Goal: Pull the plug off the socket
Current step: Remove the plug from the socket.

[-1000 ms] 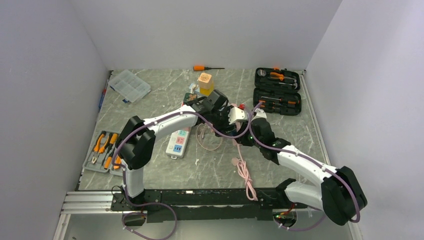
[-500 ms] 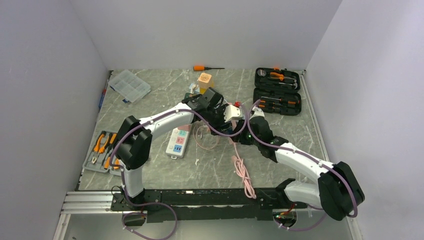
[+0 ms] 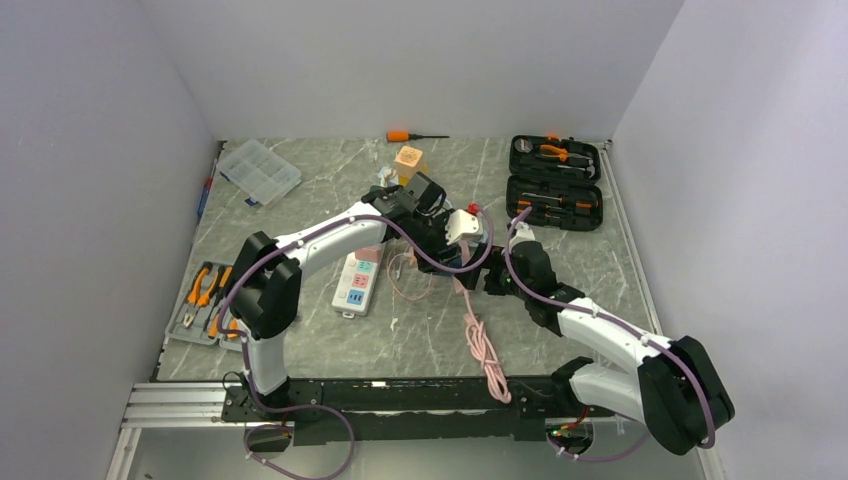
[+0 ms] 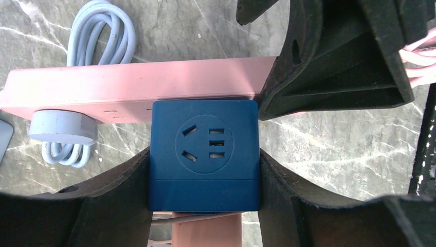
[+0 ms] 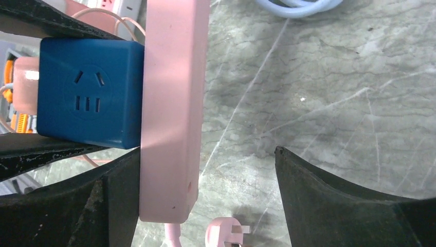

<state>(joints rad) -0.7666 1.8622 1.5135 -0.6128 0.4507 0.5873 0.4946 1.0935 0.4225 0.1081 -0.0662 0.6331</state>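
The plug, a blue cube adapter (image 4: 203, 154), sits flush against the side of the socket, a long pink power strip (image 4: 139, 87). My left gripper (image 4: 204, 170) is shut on the cube, one finger on each side. In the right wrist view the cube (image 5: 87, 98) presses on the strip (image 5: 169, 103). My right gripper (image 5: 208, 152) is open: its left finger (image 5: 110, 200) rests beside the strip and the other finger stands well apart. From above, the left gripper (image 3: 447, 250) and right gripper (image 3: 487, 272) meet mid-table.
A loose pink plug (image 5: 226, 234) and pink cable (image 3: 482, 335) lie below the strip. A grey plug (image 4: 61, 126) with coiled cord is in the strip. Around are a white power strip (image 3: 358, 283), pliers tray (image 3: 205, 300), black tool case (image 3: 555, 182), clear box (image 3: 259, 170) and an orange screwdriver (image 3: 410, 135).
My right gripper has opened off the pink strip and its arm has barely moved. The left gripper shifted slightly left, still gripping the blue cube.
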